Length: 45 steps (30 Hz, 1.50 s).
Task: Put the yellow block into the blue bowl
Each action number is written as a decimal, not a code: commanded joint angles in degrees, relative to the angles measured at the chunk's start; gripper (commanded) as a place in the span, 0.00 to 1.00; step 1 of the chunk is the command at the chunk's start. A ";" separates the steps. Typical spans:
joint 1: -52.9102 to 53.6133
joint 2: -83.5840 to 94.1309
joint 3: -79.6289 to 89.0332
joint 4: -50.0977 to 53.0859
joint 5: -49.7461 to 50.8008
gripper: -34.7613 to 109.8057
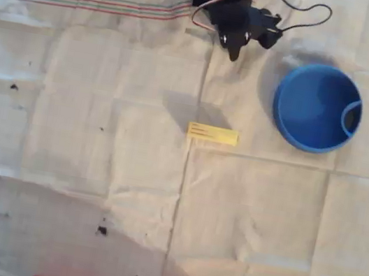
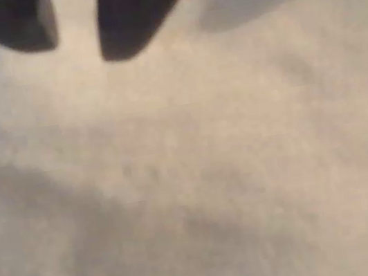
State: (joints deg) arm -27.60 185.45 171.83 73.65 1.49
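We see the block [image 1: 213, 134] lying flat near the middle of the cloth-covered tabletop [image 1: 81, 163], well apart from the bowl [image 1: 315, 107], which sits toward the right edge, loop to the right. The gripper [image 1: 236, 47] hangs near the top edge, left of the bowl; in the wrist view [image 2: 80, 46] its fingers stand slightly parted, holding nothing.

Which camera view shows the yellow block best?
The overhead view shows it best: the yellow block lies whole and flat on the white cloth, left of the blue bowl. The wrist view gives blurred cloth and two dark fingers, nothing yellow.
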 commanded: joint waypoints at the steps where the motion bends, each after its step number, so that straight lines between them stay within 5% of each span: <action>1: -0.26 5.71 3.52 -1.05 0.00 0.24; 35: -0.18 5.71 3.34 -1.05 0.00 0.24; 45: -0.70 4.83 -17.14 -1.14 0.00 0.24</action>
State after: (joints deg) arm -27.60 185.45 167.26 73.74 1.49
